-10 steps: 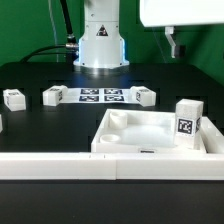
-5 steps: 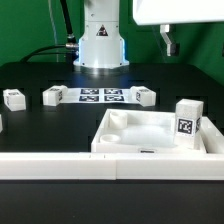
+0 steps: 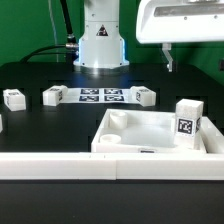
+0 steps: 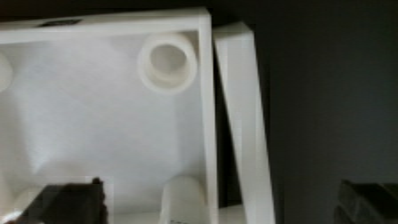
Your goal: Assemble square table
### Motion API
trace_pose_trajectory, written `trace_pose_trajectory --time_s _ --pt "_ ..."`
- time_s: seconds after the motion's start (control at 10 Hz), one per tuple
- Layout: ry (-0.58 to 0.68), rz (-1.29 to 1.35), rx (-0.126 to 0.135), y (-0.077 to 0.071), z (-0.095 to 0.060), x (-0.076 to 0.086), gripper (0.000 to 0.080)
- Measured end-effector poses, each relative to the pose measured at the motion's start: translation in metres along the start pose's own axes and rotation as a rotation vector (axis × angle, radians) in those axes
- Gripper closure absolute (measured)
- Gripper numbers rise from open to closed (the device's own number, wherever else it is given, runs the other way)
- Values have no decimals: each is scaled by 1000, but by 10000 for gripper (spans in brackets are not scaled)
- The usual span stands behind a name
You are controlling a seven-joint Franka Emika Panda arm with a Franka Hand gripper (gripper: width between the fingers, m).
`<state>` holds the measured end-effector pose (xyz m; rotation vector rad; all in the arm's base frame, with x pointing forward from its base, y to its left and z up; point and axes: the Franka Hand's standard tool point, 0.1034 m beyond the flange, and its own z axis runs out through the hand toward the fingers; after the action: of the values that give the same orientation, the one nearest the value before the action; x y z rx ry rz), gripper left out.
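The surface (image 3: 40, 125) is matte black. A green backdrop (image 3: 30, 25) hangs behind it, and the arm's white base (image 3: 100, 42) stands at the far middle (dark cables (image 3: 55, 45) trail off beside it). The marker board (image 3: 100, 96) lies flat in front of the base.

Loose parts lie in the same row as the board. A leg (image 3: 13, 98) is out toward the exterior view's left, a second leg (image 3: 52, 96) is just beside the board's left end, and a third leg (image 3: 145, 96) is at its right end.

The top (image 3: 150, 140) sits near the front, right of centre in the exterior view. Its rim faces up and its front edge is against the long rail (image 3: 60, 166). A fourth leg (image 3: 187, 122) stands upright at the top's right corner, its tag facing the camera.

The pincer (image 4: 217, 203) hangs above the top, apart from it. Its fingers (image 4: 71, 200) are spread wide and hold nothing. The wrist view looks down on a round socket (image 4: 169, 62) in one corner of the top, with the rail just beside the rim.
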<state>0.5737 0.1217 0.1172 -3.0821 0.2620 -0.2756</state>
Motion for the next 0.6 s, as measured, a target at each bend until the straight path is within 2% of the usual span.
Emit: trace_pose_trajectory --time_s 0.4,0.5,0.6 --pt "-1 -243 -4 3 1 0 150" --pt "-29 -331 -19 6 11 -21 150" --pt "-92 -401 -37 14 19 -55 150"
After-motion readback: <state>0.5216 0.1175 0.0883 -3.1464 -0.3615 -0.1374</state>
